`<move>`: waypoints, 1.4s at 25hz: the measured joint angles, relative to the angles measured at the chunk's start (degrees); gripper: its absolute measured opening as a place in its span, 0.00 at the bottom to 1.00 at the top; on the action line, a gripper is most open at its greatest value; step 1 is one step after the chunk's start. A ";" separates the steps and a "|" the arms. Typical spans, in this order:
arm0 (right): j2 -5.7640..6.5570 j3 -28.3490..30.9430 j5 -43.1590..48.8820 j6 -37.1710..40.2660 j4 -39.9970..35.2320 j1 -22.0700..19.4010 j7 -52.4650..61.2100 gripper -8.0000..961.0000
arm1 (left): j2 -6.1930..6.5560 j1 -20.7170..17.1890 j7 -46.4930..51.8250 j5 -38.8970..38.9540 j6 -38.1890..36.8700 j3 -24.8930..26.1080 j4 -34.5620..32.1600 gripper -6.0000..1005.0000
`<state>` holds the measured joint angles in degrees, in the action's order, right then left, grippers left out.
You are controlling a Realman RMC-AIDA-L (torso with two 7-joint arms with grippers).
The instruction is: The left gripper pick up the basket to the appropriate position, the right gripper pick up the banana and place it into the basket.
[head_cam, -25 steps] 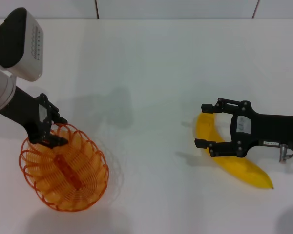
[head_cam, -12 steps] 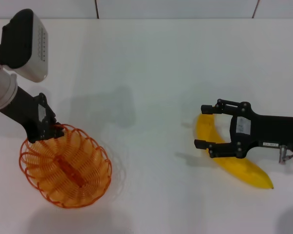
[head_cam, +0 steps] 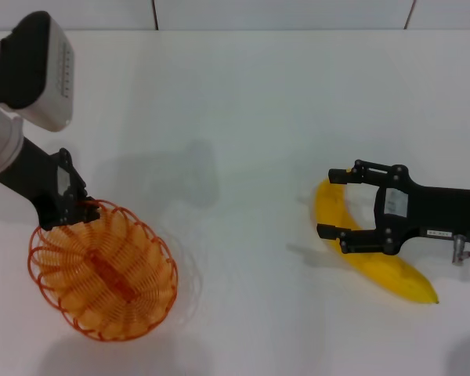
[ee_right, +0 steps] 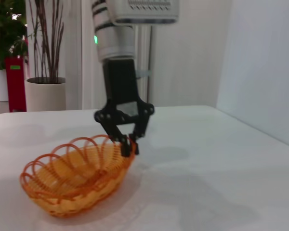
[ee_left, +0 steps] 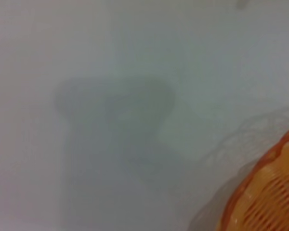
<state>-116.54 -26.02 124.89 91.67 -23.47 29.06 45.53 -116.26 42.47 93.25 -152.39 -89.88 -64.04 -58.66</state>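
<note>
The right gripper [head_cam: 335, 202] hangs with jaws wide open astride the bright-yellow curved banana [head_cam: 368, 254], whose long axis crosses them on the white surface [head_cam: 251, 117]. The left gripper [ee_right: 127, 143] pinches the orange wire basket [head_cam: 102, 274] at its rim, far left.

Basket [head_cam: 102, 274] at left on table [head_cam: 243, 117], banana [head_cam: 368, 251] well apart at right

a head camera looks steeply down on a white table [head_cam: 243, 117], a left wrist camera hovers close above it catching only the rim of an orange wire basket [ee_left: 269, 192], and a right wrist camera looks low across the table at that same basket [ee_right: 77, 175].
</note>
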 joint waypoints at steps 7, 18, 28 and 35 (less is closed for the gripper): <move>0.01 1.17 0.00 0.01 -0.35 -0.82 0.00 0.89 | 0.10 -4.88 3.16 3.57 -7.71 0.74 -9.86 0.09; 0.00 2.50 0.00 0.01 -0.18 -1.27 0.00 0.89 | -0.35 -8.69 12.69 12.26 -6.98 6.07 -11.66 0.07; -0.15 2.47 -0.01 0.27 0.01 -0.42 0.00 0.89 | -0.43 -5.81 34.20 18.28 3.85 -1.07 -1.46 0.07; -0.18 2.47 -0.31 0.50 0.01 -0.23 0.00 0.89 | -0.08 -5.17 39.32 21.53 3.70 -1.74 0.94 0.08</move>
<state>-116.72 -23.55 124.58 92.17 -23.46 28.83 45.53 -116.34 37.30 132.57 -130.86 -86.18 -65.79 -57.72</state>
